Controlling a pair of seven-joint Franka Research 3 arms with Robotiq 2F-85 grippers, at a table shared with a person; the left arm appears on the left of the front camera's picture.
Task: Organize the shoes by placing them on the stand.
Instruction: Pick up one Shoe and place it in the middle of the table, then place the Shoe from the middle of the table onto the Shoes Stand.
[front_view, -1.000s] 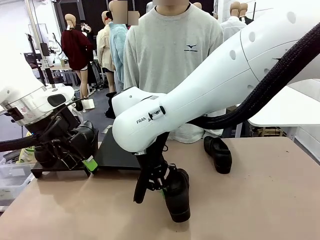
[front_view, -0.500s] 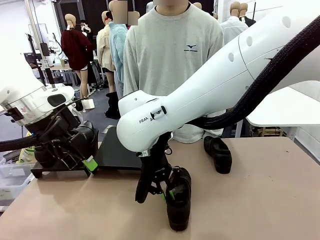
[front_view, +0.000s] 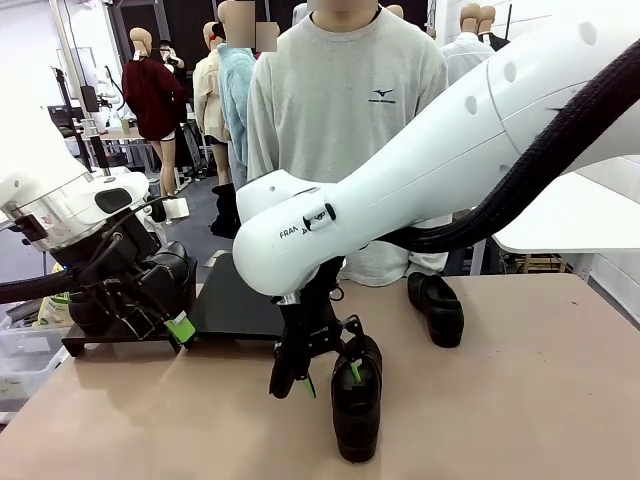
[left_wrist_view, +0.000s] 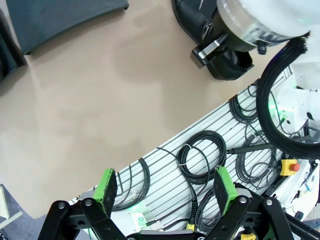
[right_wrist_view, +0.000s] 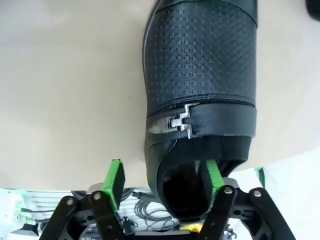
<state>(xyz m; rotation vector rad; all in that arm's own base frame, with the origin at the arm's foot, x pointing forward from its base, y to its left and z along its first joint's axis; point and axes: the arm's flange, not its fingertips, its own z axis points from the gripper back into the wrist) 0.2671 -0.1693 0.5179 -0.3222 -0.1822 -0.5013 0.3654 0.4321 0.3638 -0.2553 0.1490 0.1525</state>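
My right pincer (front_view: 331, 381) (right_wrist_view: 164, 181) stands over the heel end of a shoe (front_view: 357, 412) (right_wrist_view: 200, 75), jaws spread apart and gripping nothing. In the right wrist view one green pad (right_wrist_view: 116, 181) is clear of the shoe's side with bare table showing between them. The other pad (right_wrist_view: 212, 176) sits at the collar on the opposite side, and I cannot tell whether it touches. This shoe rests sole-down on the table (front_view: 530, 400), heel toward my side. It has a perforated black upper and a strap across the instep carrying a small silver zigzag fitting (right_wrist_view: 181, 122). It lies just off the near right corner of the stand (front_view: 238, 300), not on it. My left pincer (front_view: 176, 327) (left_wrist_view: 165, 185) hangs at the stand's left end, jaws fully apart with nothing between them. Its wrist view looks down on the table edge and coiled black cables (left_wrist_view: 202, 160) below. A second shoe (front_view: 436, 308) lies farther back on the table to the right, well apart from the stand. A person in a grey sweatshirt (front_view: 345, 100) stands at the far side, behind the stand.
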